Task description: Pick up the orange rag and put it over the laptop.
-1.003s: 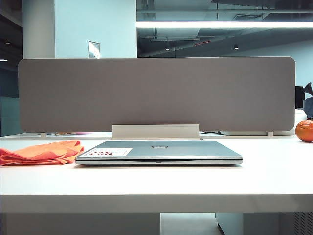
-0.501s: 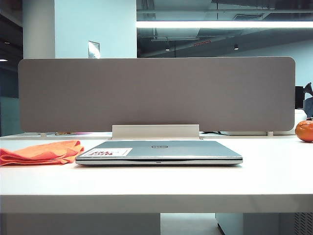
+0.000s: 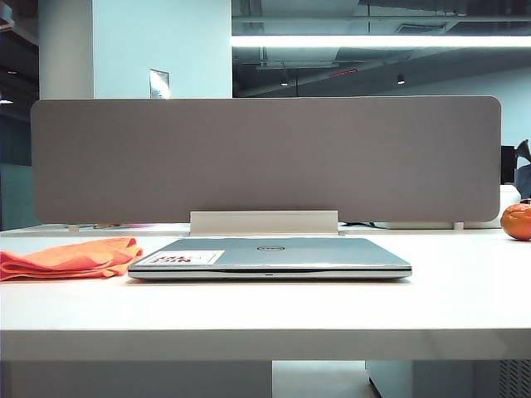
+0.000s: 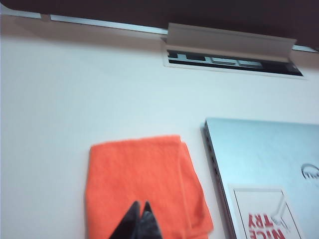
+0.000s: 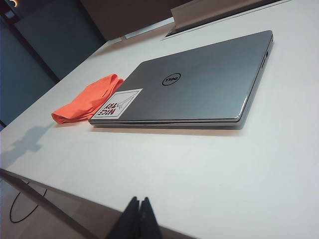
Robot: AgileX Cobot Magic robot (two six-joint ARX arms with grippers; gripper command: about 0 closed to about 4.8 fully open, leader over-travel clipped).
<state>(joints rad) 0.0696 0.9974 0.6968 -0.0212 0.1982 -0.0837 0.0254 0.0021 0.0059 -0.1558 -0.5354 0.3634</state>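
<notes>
The orange rag (image 3: 70, 258) lies folded flat on the white table, just left of the shut silver laptop (image 3: 270, 255), nearly touching it. Only a small piece of my left arm shows in the exterior view. In the left wrist view my left gripper (image 4: 140, 205) hovers above the near part of the rag (image 4: 144, 174), its dark fingers pressed together with nothing between them, and the laptop (image 4: 264, 159) lies beside the cloth. My right gripper (image 5: 139, 200) is shut and empty over the table's front edge, well short of the laptop (image 5: 199, 82) and the rag (image 5: 87, 99).
A grey divider panel (image 3: 265, 162) stands along the table's back edge, with a raised cable-slot flap (image 4: 234, 45) behind the laptop. A glossy round orange object (image 3: 516, 221) sits at the far right. The table drops off at its front edge (image 3: 265, 332).
The rag and laptop have not moved in the exterior view. A small pale shape has come into its top left corner.
</notes>
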